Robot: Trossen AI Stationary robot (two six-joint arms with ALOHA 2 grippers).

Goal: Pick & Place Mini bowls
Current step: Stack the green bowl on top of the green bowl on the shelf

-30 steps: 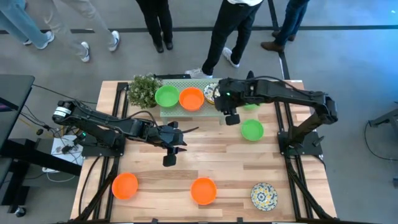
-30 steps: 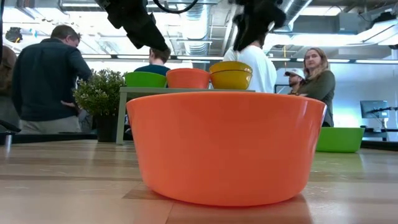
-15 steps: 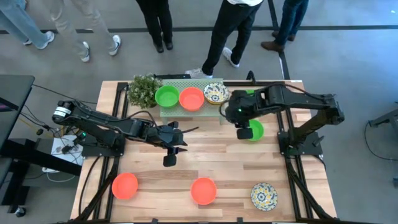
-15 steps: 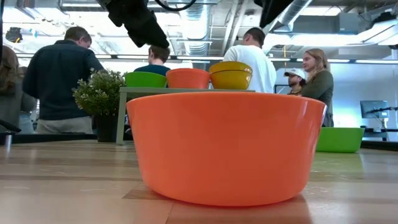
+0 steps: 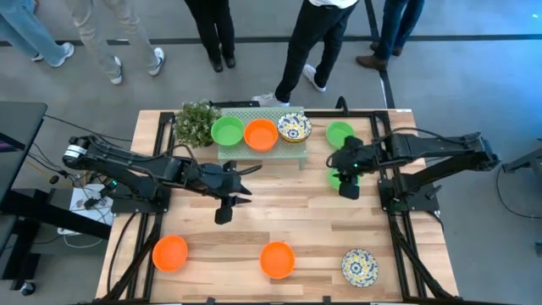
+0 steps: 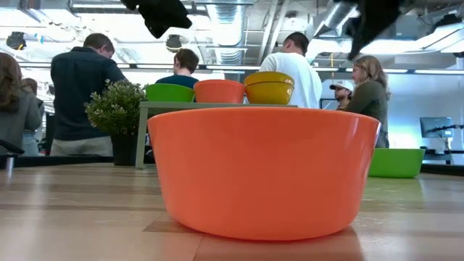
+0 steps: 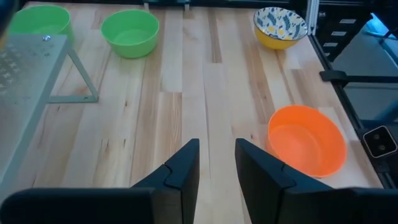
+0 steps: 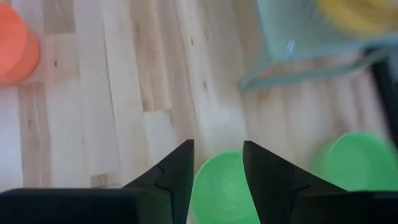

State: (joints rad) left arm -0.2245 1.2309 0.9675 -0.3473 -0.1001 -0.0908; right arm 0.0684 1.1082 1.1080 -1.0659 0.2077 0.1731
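Observation:
A green mini bowl point(image 5: 227, 131), an orange one point(image 5: 261, 134) and a patterned one point(image 5: 294, 127) stand on the pale green stand point(image 5: 246, 151) at the far side. On the table to its right sit two more green bowls point(image 5: 340, 133), point(image 8: 224, 194). My right gripper point(image 5: 347, 176) hovers open above the nearer one, well clear of the table in the low view point(image 6: 370, 25). Two orange bowls point(image 5: 170, 252), point(image 5: 277, 259) and a patterned bowl point(image 5: 359, 266) rest near the front edge. My left gripper point(image 7: 216, 168) hangs open over the table's middle, with nothing between its fingers.
A small bushy plant point(image 5: 196, 121) stands left of the stand. Bare wood lies between the stand and the front row of bowls. Several people stand beyond the table's far edge.
My right gripper has left the stand's right end, where the patterned bowl stays, and swung toward the table's right and near side while its wrist rolled. It now hangs over the green bowl on the table. My left gripper has risen a little.

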